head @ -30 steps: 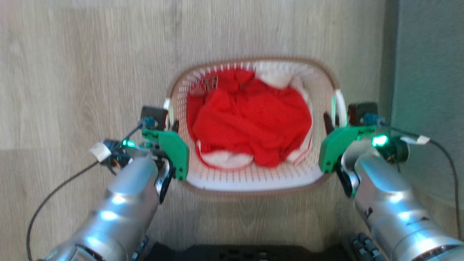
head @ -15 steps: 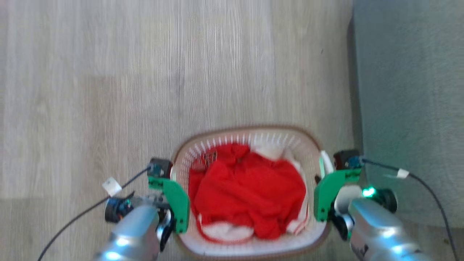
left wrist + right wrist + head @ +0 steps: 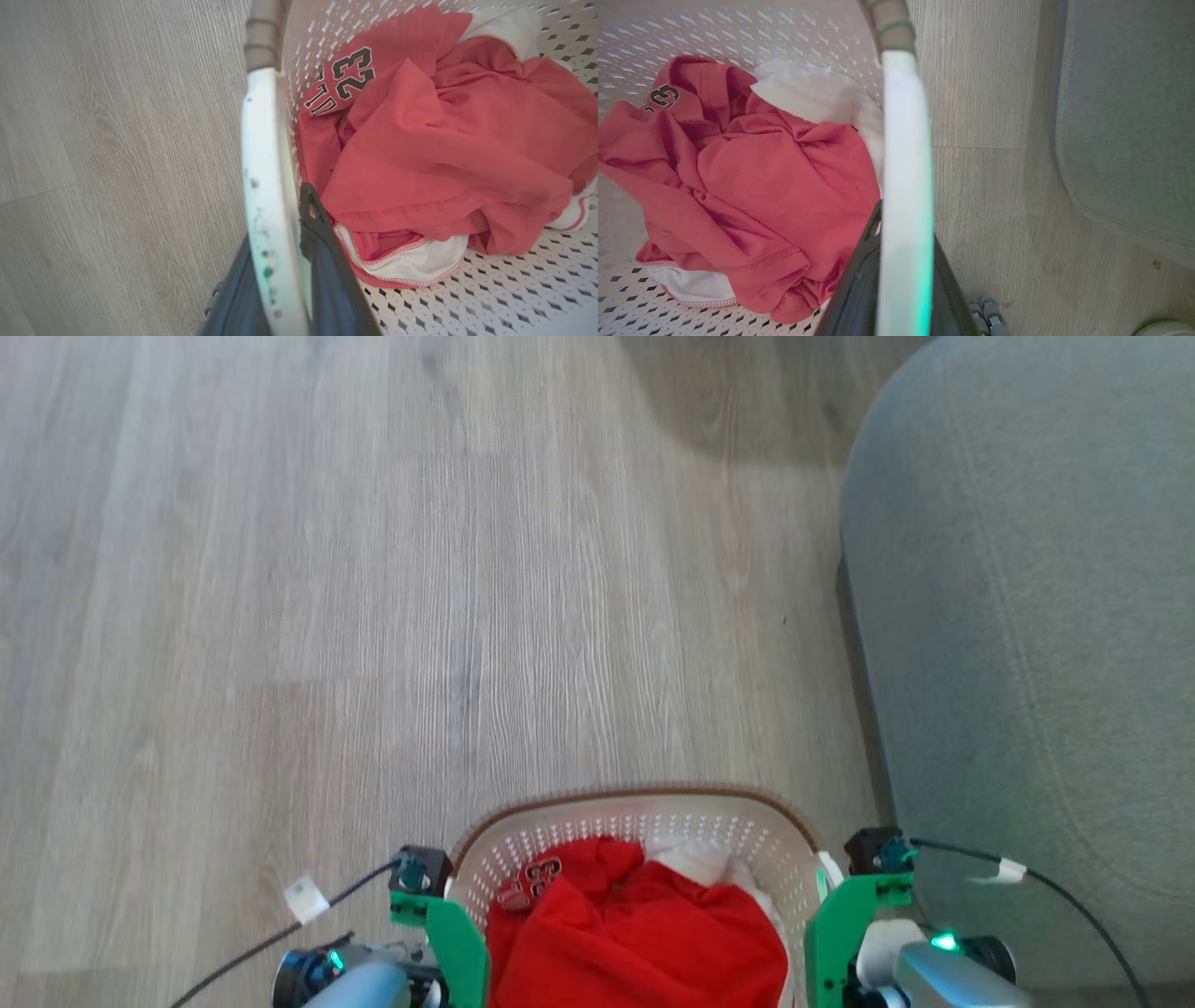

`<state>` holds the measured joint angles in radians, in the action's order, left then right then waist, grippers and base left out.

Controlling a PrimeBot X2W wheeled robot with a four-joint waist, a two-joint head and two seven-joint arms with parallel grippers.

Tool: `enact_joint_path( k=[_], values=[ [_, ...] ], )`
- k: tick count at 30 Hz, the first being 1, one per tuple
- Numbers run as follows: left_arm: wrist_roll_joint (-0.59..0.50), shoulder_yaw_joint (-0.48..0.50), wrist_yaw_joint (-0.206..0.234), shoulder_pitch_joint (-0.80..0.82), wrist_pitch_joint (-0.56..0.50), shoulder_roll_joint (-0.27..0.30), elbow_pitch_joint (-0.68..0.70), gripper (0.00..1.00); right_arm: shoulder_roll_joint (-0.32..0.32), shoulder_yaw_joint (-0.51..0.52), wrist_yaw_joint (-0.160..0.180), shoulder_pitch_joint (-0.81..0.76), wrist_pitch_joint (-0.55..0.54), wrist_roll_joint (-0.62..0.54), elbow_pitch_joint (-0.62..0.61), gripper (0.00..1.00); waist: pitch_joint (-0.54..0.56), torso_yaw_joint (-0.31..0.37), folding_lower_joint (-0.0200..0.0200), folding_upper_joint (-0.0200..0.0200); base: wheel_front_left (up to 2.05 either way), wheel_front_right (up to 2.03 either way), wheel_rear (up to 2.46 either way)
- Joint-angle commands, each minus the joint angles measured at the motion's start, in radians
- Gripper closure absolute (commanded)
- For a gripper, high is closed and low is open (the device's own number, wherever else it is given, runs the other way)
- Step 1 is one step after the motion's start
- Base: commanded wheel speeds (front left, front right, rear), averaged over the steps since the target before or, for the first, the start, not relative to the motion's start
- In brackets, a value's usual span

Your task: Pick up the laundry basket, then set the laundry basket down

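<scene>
The left gripper is clamped on the left handle of the laundry basket and the right gripper on its right handle, as before. The basket sits between them. The head camera has tilted up, showing more floor.
</scene>
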<state>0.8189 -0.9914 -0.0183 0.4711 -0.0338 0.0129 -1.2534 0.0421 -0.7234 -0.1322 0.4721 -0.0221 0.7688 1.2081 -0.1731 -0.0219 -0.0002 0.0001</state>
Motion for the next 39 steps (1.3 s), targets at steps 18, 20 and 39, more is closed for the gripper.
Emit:
enact_joint_path(
  k=[18,20,39],
  values=[
    [0.009,-0.024,-0.005,-0.024,0.004,0.037,-0.025,1.00,0.008,-0.131,0.002,-0.024,0.018,0.098,-0.011,1.00,0.127,0.016,0.0002,-0.0001,0.00,0.00,0.00],
    [0.011,-0.026,-0.005,-0.029,0.005,0.037,-0.026,1.00,0.008,-0.139,0.002,-0.025,0.022,0.108,-0.008,1.00,0.135,0.017,0.0002,-0.0001,0.00,0.00,0.00],
    [0.025,-0.050,-0.007,-0.037,0.008,0.037,-0.031,1.00,0.008,-0.221,0.002,-0.018,0.049,0.189,0.006,1.00,0.153,0.021,0.0002,-0.0001,0.00,0.00,0.00]
  ],
)
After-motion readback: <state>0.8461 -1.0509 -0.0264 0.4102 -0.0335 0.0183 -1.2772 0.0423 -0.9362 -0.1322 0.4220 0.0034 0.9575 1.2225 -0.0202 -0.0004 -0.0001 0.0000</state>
